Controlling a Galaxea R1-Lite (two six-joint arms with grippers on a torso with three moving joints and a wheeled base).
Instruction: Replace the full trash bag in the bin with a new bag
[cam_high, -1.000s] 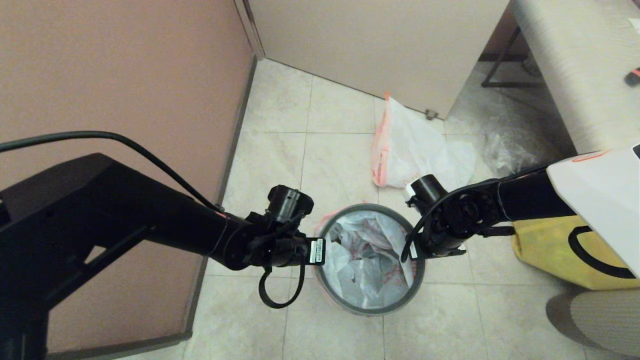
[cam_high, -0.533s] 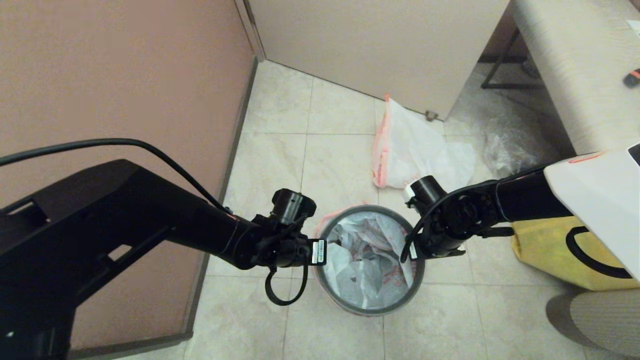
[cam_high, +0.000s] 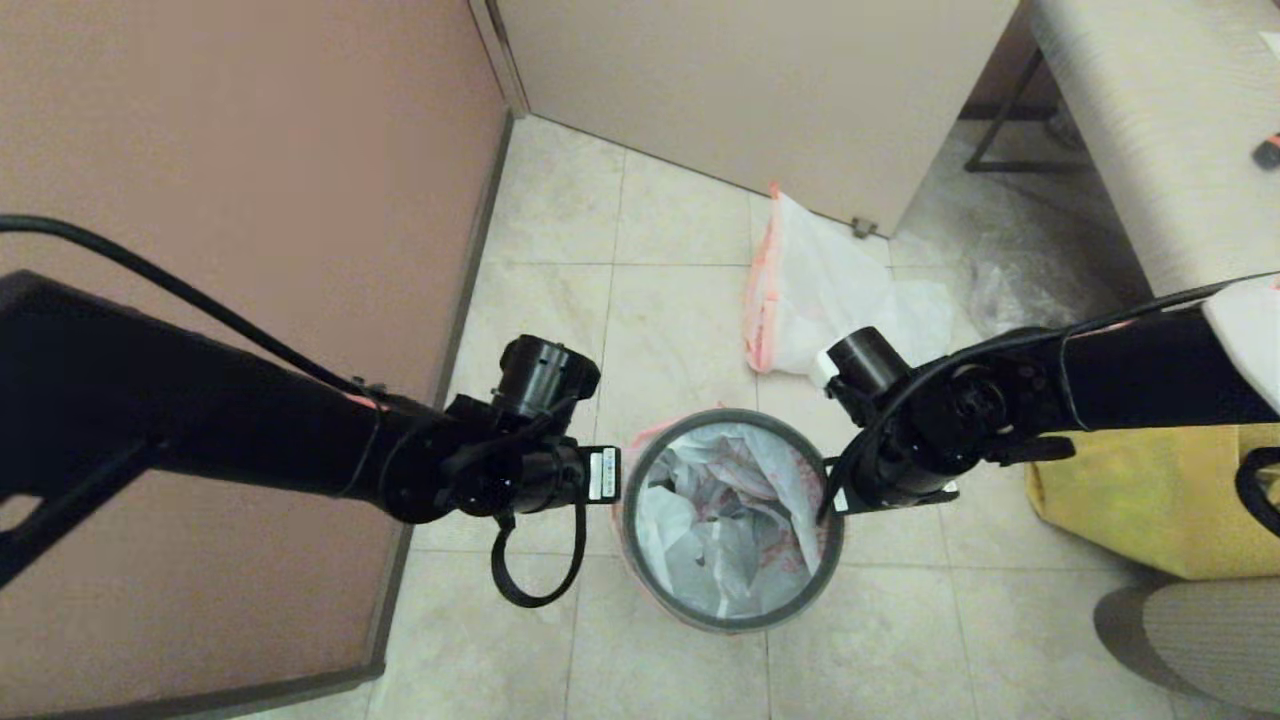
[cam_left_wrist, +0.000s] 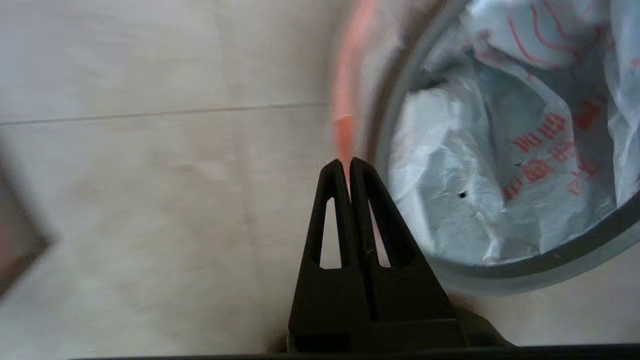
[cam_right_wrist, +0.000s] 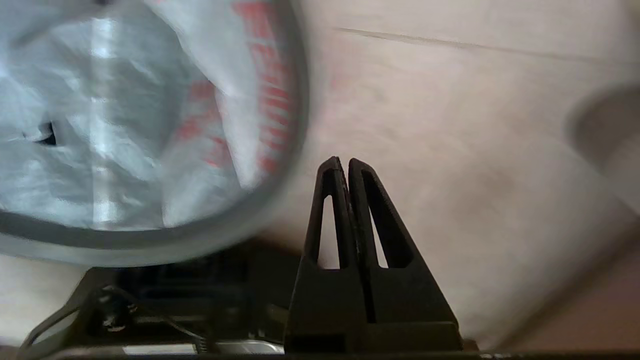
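Observation:
The bin is seen from above, topped by its grey ring (cam_high: 640, 540), and stands on the tiles between my two arms. A white translucent bag with red print (cam_high: 720, 500) lines it and looks like the new bag. Its orange hem (cam_left_wrist: 344, 135) hangs outside the ring. My left gripper (cam_left_wrist: 348, 162) is shut just left of the ring. The hem runs up to its tips, and I cannot tell whether it is pinched. My right gripper (cam_right_wrist: 344, 161) is shut on nothing, just right of the ring (cam_right_wrist: 150, 245). A matching white bag (cam_high: 830, 300), seemingly the full one, lies by the door.
A brown wall (cam_high: 250, 150) is close on the left and a door (cam_high: 750, 90) is behind. A clear wrinkly bag (cam_high: 1020, 290) lies under a pale bench (cam_high: 1150, 130). A yellow tote (cam_high: 1120, 500) stands at the right, with a grey round thing (cam_high: 1190, 640) at the bottom right.
Both arms have risen and drawn apart from the ring, the left going left and the right going right. The bin has shifted slightly left.

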